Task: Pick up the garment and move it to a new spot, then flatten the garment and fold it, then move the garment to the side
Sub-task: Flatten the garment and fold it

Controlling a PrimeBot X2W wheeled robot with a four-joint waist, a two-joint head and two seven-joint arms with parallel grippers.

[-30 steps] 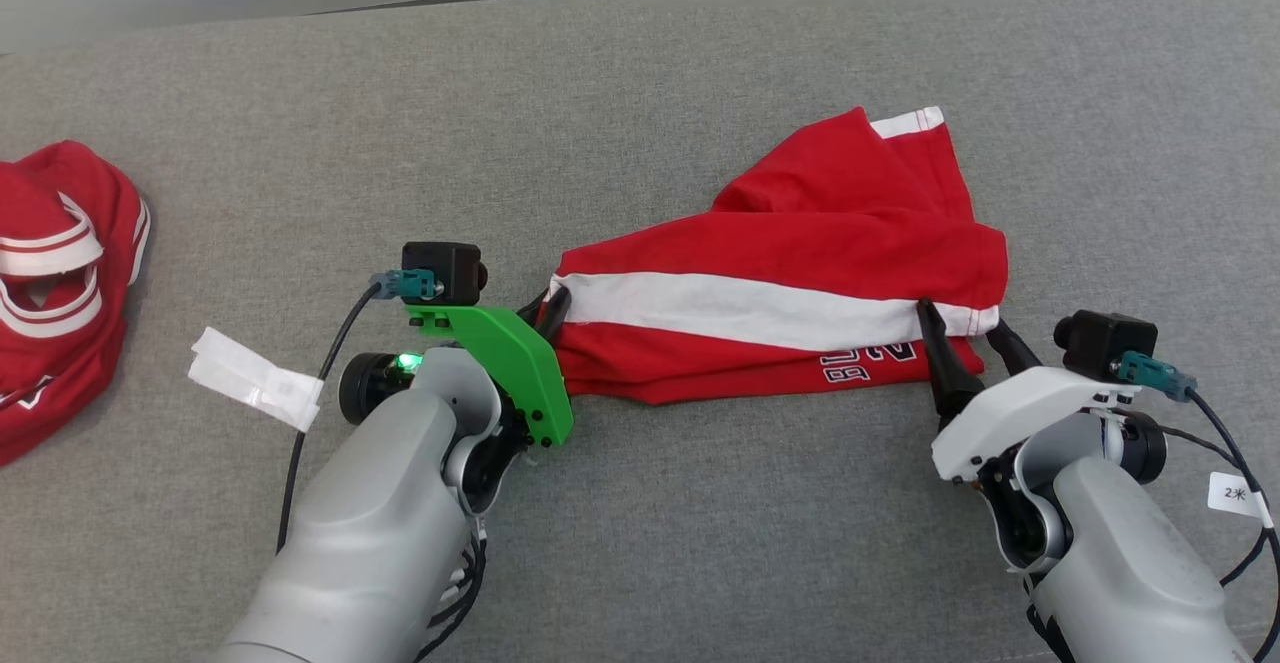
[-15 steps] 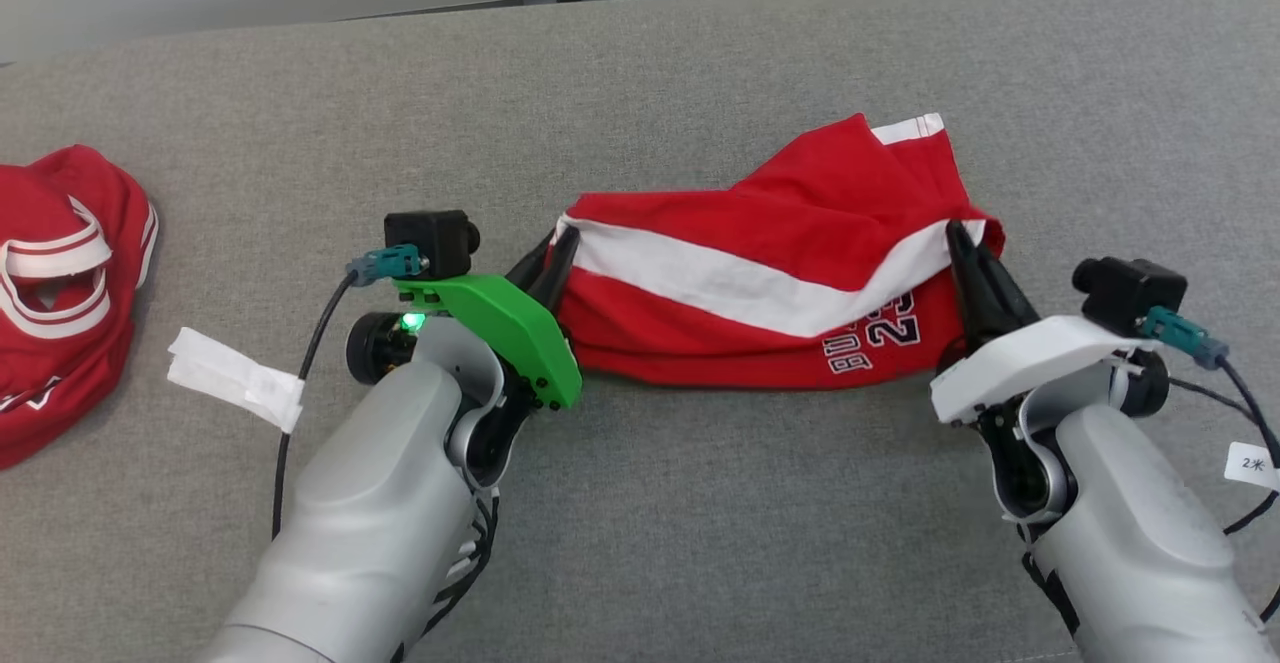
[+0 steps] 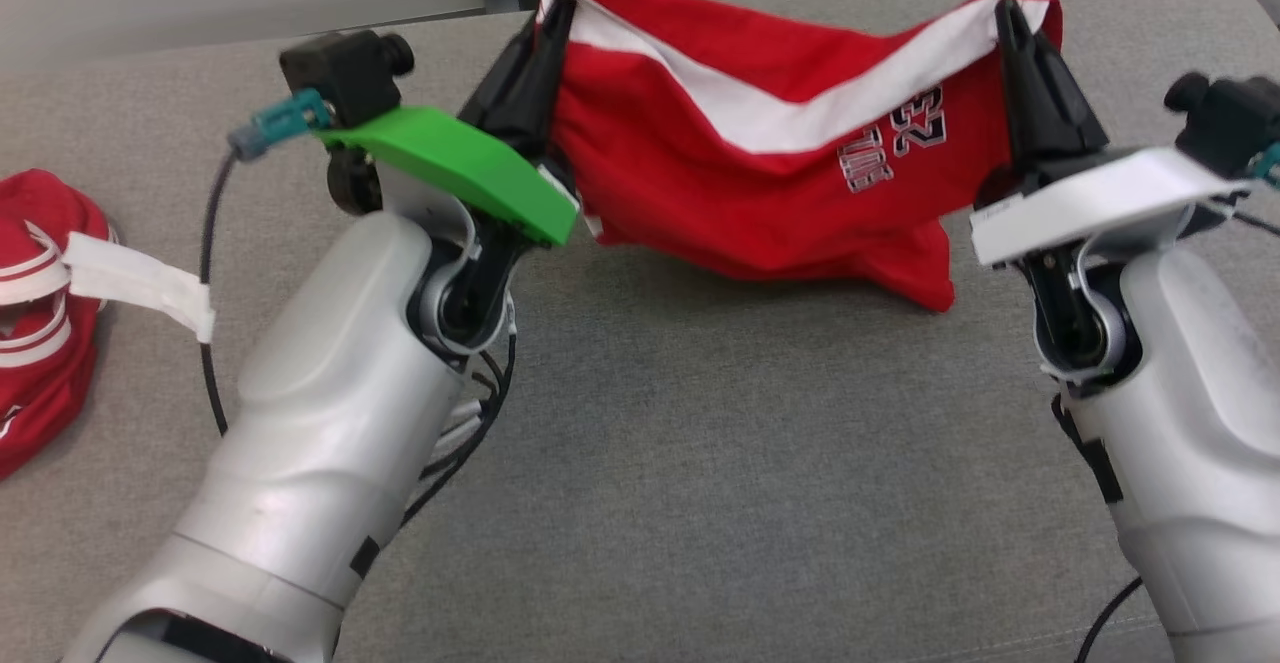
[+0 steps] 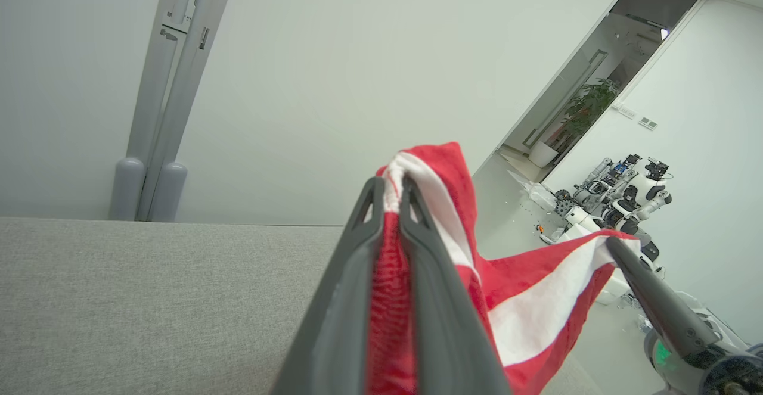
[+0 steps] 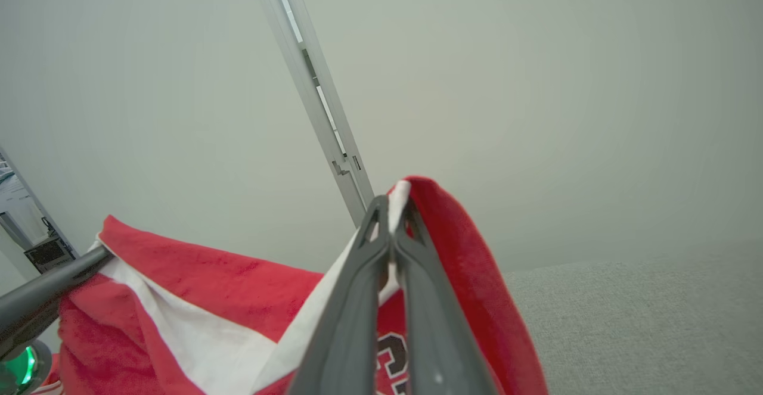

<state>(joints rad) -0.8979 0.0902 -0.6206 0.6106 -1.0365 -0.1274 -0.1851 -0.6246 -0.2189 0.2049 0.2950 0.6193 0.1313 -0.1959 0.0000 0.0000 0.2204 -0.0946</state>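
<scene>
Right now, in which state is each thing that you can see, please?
Red jersey garment with white stripe: held up at both ends, sagging in the middle, not flat.
Left gripper: jaws shut on one end of the garment.
Right gripper: jaws shut on the other end.
Second red and white garment: lying crumpled on the grey padded surface, not held.

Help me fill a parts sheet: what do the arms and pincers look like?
Left forearm and right forearm: smooth silver-grey shells. Left pincer and right pincer: two long dark tapered fingers each. Green bracket on the left wrist, white bracket on the right, each bearing a black camera. A black cable with teal plug and white tape tag leaves the left one.
</scene>
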